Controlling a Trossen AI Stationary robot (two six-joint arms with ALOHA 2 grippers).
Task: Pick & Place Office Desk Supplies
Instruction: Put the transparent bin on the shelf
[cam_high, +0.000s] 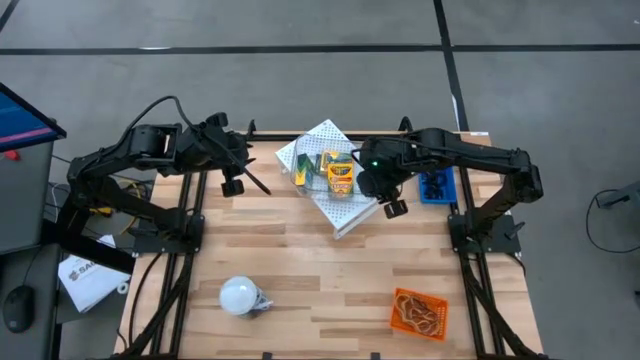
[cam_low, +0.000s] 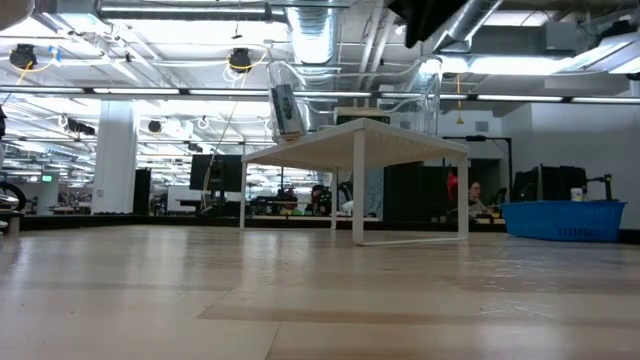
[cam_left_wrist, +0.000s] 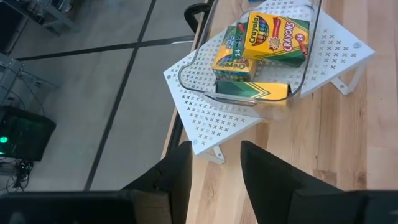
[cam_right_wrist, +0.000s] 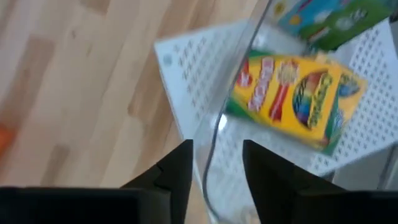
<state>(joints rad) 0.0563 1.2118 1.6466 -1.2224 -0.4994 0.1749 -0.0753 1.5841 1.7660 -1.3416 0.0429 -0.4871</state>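
Observation:
Yellow-and-green crayon boxes lie in a clear tray on top of the white perforated stand. Small black rings sit in the blue bin. Tan rubber bands fill the orange tray. My right gripper hovers open over the stand's right corner, beside the clear tray. The tray's rim shows between its fingers in the right wrist view. My left gripper is open, left of the stand and above the table's far edge.
A white rounded bulb-like object lies near the table's near-left part. Bare wood stretches across the middle. In the low view the stand rises on legs, with the blue bin to its right. The floor lies beyond the far edge.

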